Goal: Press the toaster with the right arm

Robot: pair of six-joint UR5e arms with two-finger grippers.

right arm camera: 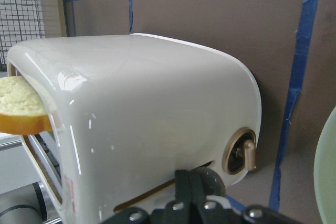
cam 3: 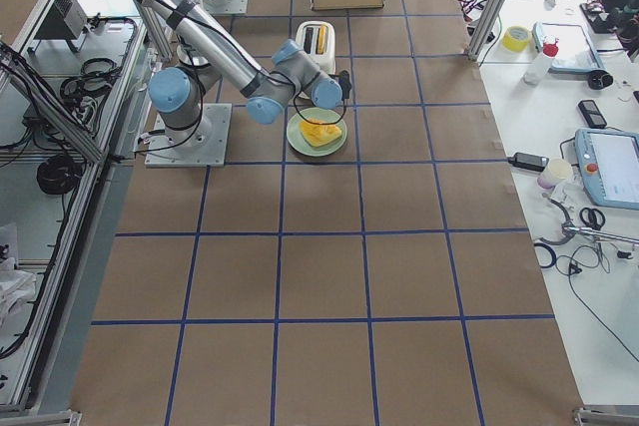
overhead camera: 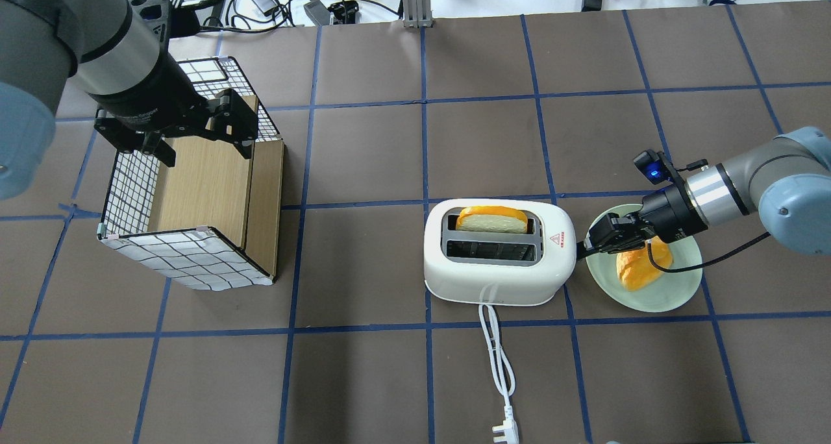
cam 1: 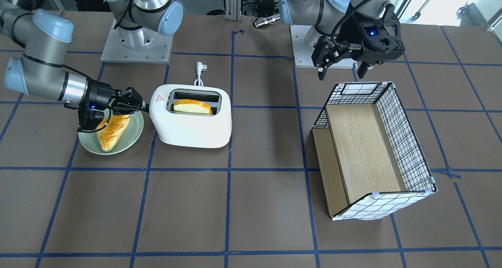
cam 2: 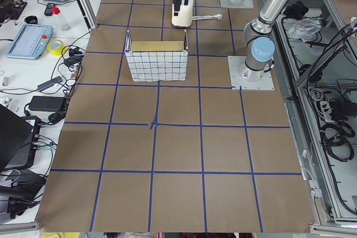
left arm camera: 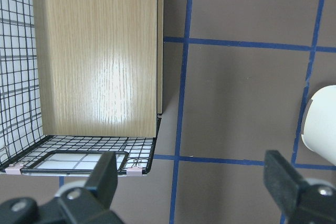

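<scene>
- Standing upright on the table [cam 1: 266, 213], in the robot's right half, the toaster [cam 1: 192, 117] is white and rounded, with a red warning triangle [cam 1: 160, 98] on top at the end that faces the right arm.
- A slice of bread [cam 1: 192, 106] sits in the slot farther from the robot, its crust rising above the top of the toaster.
- The white cord [overhead camera: 500, 359] leaves the long side nearest the robot and ends in a plug [overhead camera: 505, 431] lying flat on the table.
- In the right wrist-mounted view, a small round knob [right arm camera: 241, 156] shows low on the toaster's end wall.
- The right gripper [cam 1: 143, 105] reaches in at a downward slant from the plate side. Its fingers are pressed together with nothing between them, and their tip meets the toaster's end wall.
- A pale green plate [cam 1: 133, 136] lies just beside that end of the toaster, under the right wrist, and carries a second piece of bread [cam 1: 111, 134].
- Well apart, in the robot's left half, a wire basket [cam 1: 408, 142] lies on its side with wooden boards [left arm camera: 100, 51] inside it.
- The left gripper [cam 1: 342, 72] hangs over the basket's end nearest the robot, jaws spread wide and holding nothing.
- Blue tape lines divide the brown table surface into squares.
</scene>
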